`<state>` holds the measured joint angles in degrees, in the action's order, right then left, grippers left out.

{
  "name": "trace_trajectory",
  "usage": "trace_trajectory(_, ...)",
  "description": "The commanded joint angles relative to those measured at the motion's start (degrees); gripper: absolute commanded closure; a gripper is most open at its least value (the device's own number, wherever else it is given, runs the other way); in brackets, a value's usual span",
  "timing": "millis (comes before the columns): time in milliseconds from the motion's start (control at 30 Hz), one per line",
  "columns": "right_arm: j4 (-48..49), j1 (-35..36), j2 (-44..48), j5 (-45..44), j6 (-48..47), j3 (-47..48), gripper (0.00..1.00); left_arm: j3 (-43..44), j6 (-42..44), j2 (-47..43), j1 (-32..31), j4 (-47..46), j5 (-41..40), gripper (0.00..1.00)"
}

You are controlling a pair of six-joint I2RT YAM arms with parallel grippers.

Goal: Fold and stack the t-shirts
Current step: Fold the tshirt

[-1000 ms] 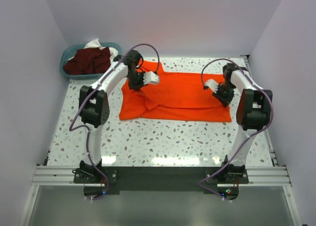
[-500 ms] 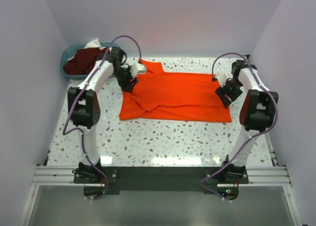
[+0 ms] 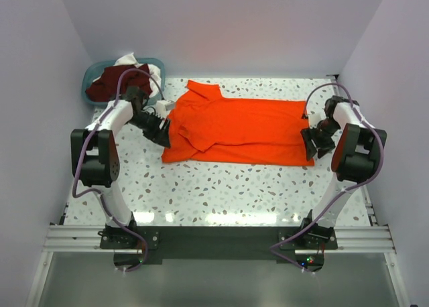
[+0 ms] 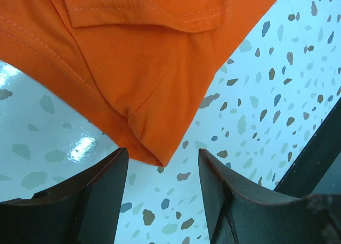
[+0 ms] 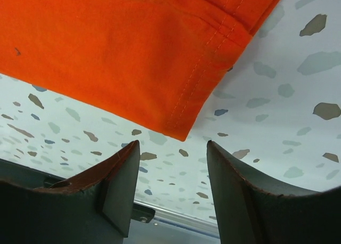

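Note:
A bright orange-red t-shirt (image 3: 234,127) lies spread on the speckled table, its collar end to the left with a fold near it. My left gripper (image 3: 161,131) sits low at the shirt's left edge. In the left wrist view its fingers (image 4: 106,196) stand open, with a corner of the shirt (image 4: 133,57) just ahead of the tips and nothing between them. My right gripper (image 3: 312,140) is at the shirt's near right corner. Its jaws are also open in the right wrist view, and the hemmed corner (image 5: 176,116) lies just beyond them. Dark maroon t-shirts (image 3: 115,80) and white cloth (image 3: 129,58) fill the basket.
The teal plastic basket (image 3: 86,87) stands in the far left corner against the wall. White walls close in the table on the left, back and right. Bare speckled tabletop (image 3: 221,186) stretches between the shirt and the arm bases.
Both grippers were shut over the shirt and have opened. Each moved outward, the left to the left edge and the right to the near right corner. The shirt lies much as before.

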<state>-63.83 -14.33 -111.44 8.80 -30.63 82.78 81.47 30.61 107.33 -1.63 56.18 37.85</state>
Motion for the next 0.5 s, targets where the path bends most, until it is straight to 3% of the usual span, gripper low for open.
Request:
trace_trajectory(0, 0.9, -0.5, -0.9, 0.6, 3.3, -0.2, 0.44, -1.0, -3.7, -0.5, 0.0, -3.8, 2.6, 0.40)
trace_trajectory(300, 2.0, -0.5, -3.1, 0.7, 4.0, -2.0, 0.51, -3.5, -4.2, 1.8, 0.0, -3.8, -0.1, 0.40)
trace_trajectory(467, 2.7, -0.5, -3.3, 0.8, 4.2, -2.1, 0.64, -5.3, -3.5, 2.1, 0.0, -3.0, 0.1, 0.41)
